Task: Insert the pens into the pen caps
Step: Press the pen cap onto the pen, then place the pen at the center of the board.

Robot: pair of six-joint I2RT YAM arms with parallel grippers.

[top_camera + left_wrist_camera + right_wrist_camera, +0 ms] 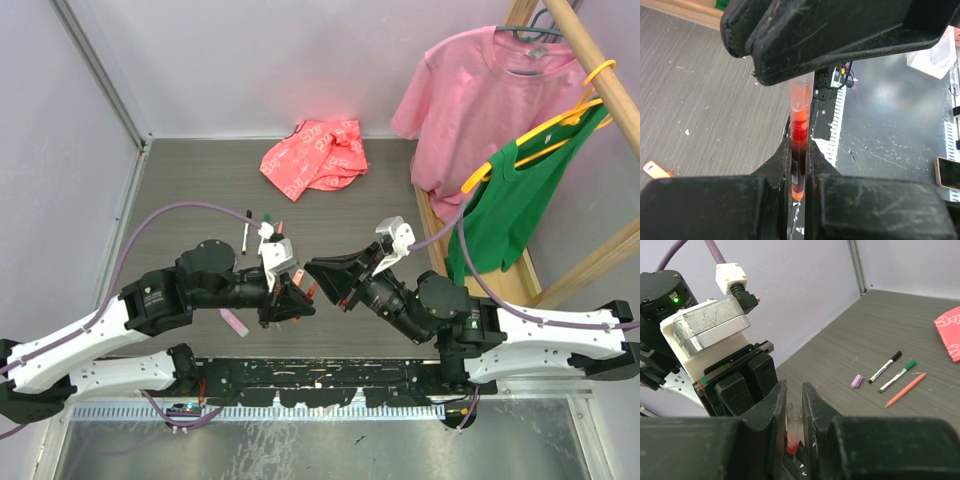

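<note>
L hand (799, 172) clamps red pen (799, 131), R hand (794, 410) grips its cap (795, 421), lilac cap (857, 381) nearby

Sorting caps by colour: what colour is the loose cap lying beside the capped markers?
Lilac-pink; the cap shows best in the right wrist view.

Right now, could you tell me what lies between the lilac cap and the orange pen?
The black-capped marker and green-capped marker, seen from the right wrist.

Left jaws clamp dark red pen (799, 150); right jaws above.
</note>
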